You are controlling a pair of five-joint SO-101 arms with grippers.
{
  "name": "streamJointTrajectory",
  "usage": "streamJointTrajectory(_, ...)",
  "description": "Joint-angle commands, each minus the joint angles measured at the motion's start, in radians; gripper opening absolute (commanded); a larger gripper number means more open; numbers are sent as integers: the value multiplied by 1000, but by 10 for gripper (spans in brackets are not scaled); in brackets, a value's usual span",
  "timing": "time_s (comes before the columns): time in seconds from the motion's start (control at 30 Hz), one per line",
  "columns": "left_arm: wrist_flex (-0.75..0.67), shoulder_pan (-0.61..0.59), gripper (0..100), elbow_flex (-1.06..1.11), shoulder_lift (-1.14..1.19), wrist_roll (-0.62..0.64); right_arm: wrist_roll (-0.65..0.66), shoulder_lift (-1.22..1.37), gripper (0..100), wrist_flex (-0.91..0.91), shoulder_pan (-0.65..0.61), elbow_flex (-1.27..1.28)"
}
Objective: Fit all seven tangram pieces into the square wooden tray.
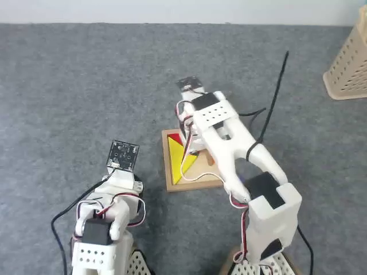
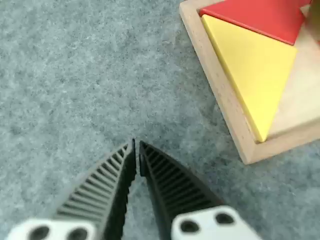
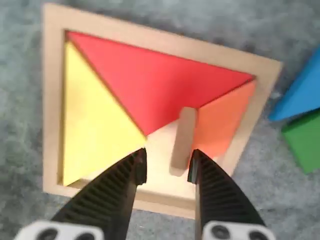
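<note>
From above, the right arm lies over the wooden tray (image 1: 189,185) on the grey bench (image 1: 86,86). At the left wrist, the left hand (image 2: 136,150) is clenched, empty, near the tray's corner. At the right wrist, the right hand (image 3: 166,160) is released over the tray, near the red triangle (image 3: 160,85) and yellow triangle (image 3: 92,112).

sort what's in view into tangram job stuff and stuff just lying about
Job: wooden tray; red triangle, yellow triangle, orange piece and upright wood piece in it; blue piece and green piece beside it.
Lying about: beige basket, black cable.

The high view looks down from overhead; both wrist views face the wooden tray (image 2: 222,87) from close by.
</note>
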Motion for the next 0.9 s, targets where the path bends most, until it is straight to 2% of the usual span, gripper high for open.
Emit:
streamJointTrajectory(0.0, 6, -6, 12, -18, -20, 6, -6, -15, 110, 10, -8, -48)
streamJointTrajectory(0.33, 6, -6, 12, -18, -20, 6, -6, -10, 89, -2, -10, -46)
streamJointTrajectory(0.47, 6, -6, 12, -18, -20, 6, 3, -24, 1, -28, -5, -5)
streamJointTrajectory(0.87, 6, -6, 12, -18, -20, 6, 63, -140, 6, -196, 38, 219)
